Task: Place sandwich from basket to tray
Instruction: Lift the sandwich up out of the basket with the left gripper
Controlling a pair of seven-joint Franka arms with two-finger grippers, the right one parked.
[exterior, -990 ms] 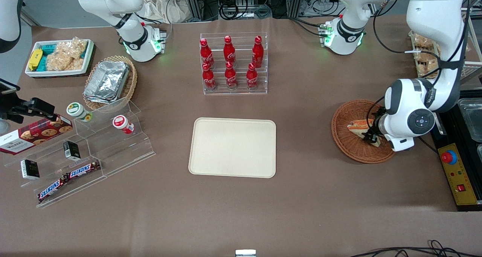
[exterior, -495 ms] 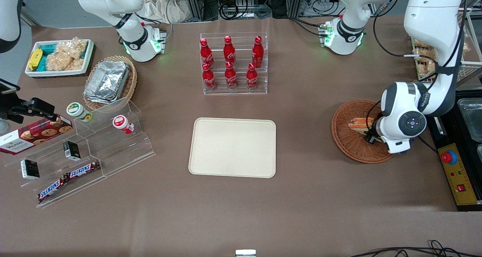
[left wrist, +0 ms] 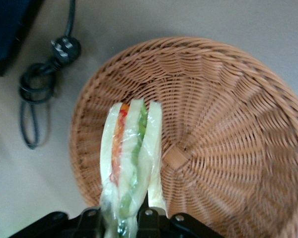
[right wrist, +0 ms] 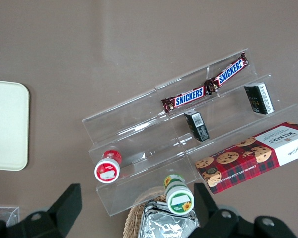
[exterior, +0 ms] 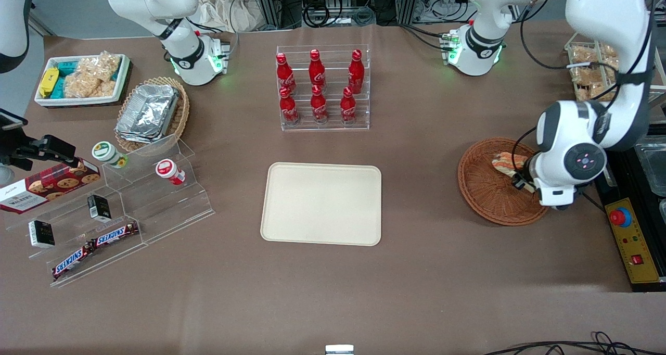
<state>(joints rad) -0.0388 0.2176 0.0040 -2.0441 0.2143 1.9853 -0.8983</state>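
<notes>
Front view: working arm bent over the reddish-brown basket (exterior: 494, 188) at its own end of the brown surface (exterior: 416, 271). Pincer (exterior: 522, 182) sits low under the white wrist housing, above the basket's rim on the side toward the arm's base, mostly hidden by the housing. The sandwich (exterior: 507, 162) juts out from it over the basket's interior, wrapped, orange filling edge showing. Cream tray (exterior: 321, 204) lies flat near the middle of the surface, well apart from the basket, nothing on it. Farther from the camera than the tray stands a clear rack of red bottles (exterior: 317, 87). Toward the parked arm's end: tan basket with foil containers (exterior: 151, 113), white bin of snack packets (exterior: 80, 79), stepped acrylic display (exterior: 119, 209) with Snickers bars (exterior: 96, 243). Left wrist view: sandwich (left wrist: 131, 158) held on edge between the pincer (left wrist: 124, 220) fingers, which are closed onto its lower end through the clear wrap; bread slices, orange and green layers face the lens. It hangs clear above the basket (left wrist: 228, 134), whose woven floor shows bare beneath. A black cable (left wrist: 37, 94) loops on the surface just beside the basket. Right wrist view: corner of the tray (right wrist: 7, 126), the acrylic display (right wrist: 188, 144), cookie box (right wrist: 251, 156).
</notes>
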